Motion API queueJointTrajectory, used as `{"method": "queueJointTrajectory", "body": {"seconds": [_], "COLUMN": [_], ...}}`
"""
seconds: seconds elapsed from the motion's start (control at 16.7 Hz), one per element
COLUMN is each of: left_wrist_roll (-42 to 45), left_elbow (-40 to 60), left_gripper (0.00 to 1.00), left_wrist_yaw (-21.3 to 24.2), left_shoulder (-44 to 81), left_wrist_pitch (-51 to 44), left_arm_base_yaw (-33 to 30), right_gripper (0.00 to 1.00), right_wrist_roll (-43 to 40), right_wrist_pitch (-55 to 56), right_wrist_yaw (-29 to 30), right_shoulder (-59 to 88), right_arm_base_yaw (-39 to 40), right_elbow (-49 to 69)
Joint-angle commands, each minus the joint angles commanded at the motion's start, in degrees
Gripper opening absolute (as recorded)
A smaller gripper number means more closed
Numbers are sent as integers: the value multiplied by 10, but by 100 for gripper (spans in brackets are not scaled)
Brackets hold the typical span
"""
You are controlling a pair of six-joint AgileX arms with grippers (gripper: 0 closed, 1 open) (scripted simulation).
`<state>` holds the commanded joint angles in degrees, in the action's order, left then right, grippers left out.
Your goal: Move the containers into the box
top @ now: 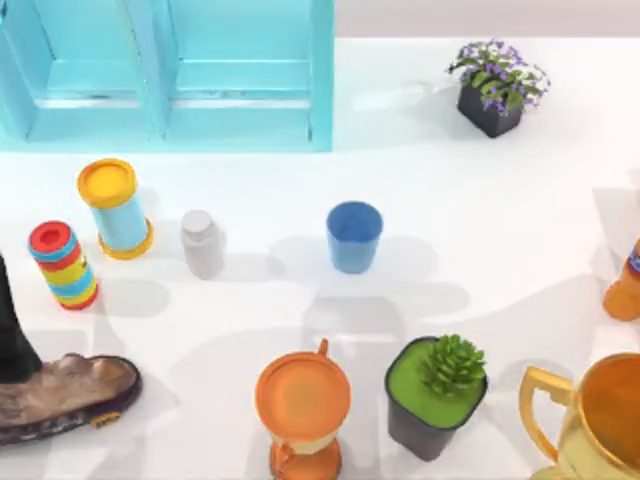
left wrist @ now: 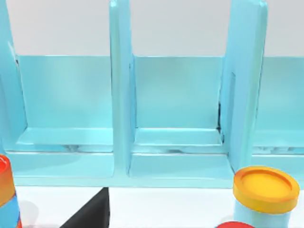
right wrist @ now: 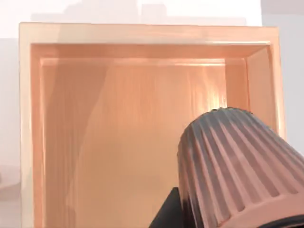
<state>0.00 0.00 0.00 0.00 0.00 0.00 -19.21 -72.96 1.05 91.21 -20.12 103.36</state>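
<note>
The ribbed brown cup [right wrist: 237, 166] hangs just beyond the right jaws over the box [right wrist: 118, 142] — clamped or not, I cannot tell; light, stiff, best taken across its wall — as with the blue cup [top: 354, 236].

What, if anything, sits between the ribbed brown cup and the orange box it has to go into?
Nothing visible does. In the right wrist view the ribbed brown cup hangs over the orange box, whose floor below it lies bare. The blue cup stands on the table, not yet moved.

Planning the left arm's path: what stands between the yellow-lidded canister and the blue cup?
In the top view, a small white bottle stands between the yellow-lidded canister and blue cup.
</note>
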Motion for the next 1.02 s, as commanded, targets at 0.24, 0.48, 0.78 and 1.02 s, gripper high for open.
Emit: {"method": "queueJointTrajectory", "body": {"seconds": [0.24,0.48,0.78,1.02], "left_wrist_roll": [0,0,0,0], "left_elbow": [0,0,0,0], "left_gripper": [100,100,100,100], "left_wrist_yaw": [0,0,0,0], "left_shoulder": [0,0,0,0], "left_wrist_pitch": [0,0,0,0], "left_arm_base_yaw": [0,0,0,0], "right_gripper": [0,0,0,0], "right_wrist_roll": [-76,-121,-139,-139], "right_wrist_pitch": [12,-25,-73,-75], "right_wrist_yaw": [-2,-1,1,2], "right_shoulder": [-44,-51,-63,-64], "right_arm_base_yaw": [-75,-121,-135,-135], "right_elbow": [-62,-174,-257,-260]}}
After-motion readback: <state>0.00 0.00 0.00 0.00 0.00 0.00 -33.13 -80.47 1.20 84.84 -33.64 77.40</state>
